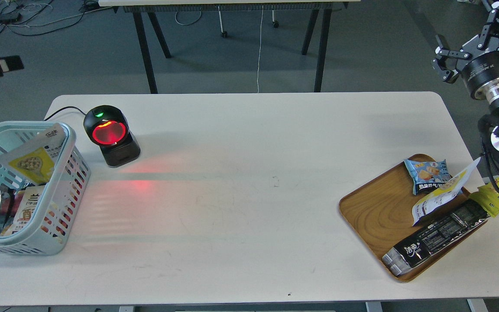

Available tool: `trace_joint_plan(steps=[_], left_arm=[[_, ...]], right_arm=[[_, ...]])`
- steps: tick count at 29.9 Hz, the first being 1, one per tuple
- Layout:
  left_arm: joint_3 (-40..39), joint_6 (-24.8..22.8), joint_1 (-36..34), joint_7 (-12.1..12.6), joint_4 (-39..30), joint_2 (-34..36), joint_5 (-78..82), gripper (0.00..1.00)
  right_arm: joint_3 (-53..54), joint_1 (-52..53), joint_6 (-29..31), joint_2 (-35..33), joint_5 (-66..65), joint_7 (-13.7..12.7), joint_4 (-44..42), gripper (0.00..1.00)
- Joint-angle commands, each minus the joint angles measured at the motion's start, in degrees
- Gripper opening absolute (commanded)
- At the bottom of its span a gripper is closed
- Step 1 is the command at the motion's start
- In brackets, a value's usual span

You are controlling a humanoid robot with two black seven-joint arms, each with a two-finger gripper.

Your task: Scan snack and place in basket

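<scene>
Now snack [33, 158] lies in basket [65, 171] on white table [249, 195].

Grey floor [371, 47], black-legged table [232, 3], loose cables [37, 17]

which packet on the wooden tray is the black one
The long black packet at the tray's near edge, with white print. The other three are a small blue packet, a white-and-yellow pouch and a yellow packet, all farther back.
</scene>
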Motion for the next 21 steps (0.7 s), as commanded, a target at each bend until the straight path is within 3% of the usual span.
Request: trace_joint_plan(steps=[1, 3, 9, 15, 17, 21], left_arm=[[-0.2, -0.1, -0.1, 1.9, 2.9, -5.9, -14.9, 1.00], [-1.4, -0.1, -0.1, 4.2, 6.1, -10.6, -23.1, 1.00], [-6.4, -2.5, -0.1, 4.7, 19.2, -27.5, -49.0, 1.00], [-17.3, -4.4, -0.3, 5.7, 32.0, -41.6, -58.4, 1.00], [-21.7, -4.4, -0.2, 8.0, 34.9, -45.2, -59.9, 1.00], [-28.8, -4.4, -0.2, 15.0, 41.3, -52.0, -64.4, 1.00]], right_arm=[[2.4, 1.1, -0.7, -0.1, 0.0, 0.0, -0.4, 0.99], [4.8, 1.0, -0.9, -0.2, 0.0, 0.0, -0.6, 0.99], [6.8, 1.7, -3.2, -0.2, 0.0, 0.0, -3.9, 0.99], [9.1, 1.6, -0.3, 0.8, 0.1, 0.0, -4.2, 0.99], [9.9, 1.6, 0.4, 1.3, 0.1, 0.0, -4.3, 0.99], [10.3, 1.7, 0.6, 2.1, 0.3, 0.0, -4.2, 0.99]])
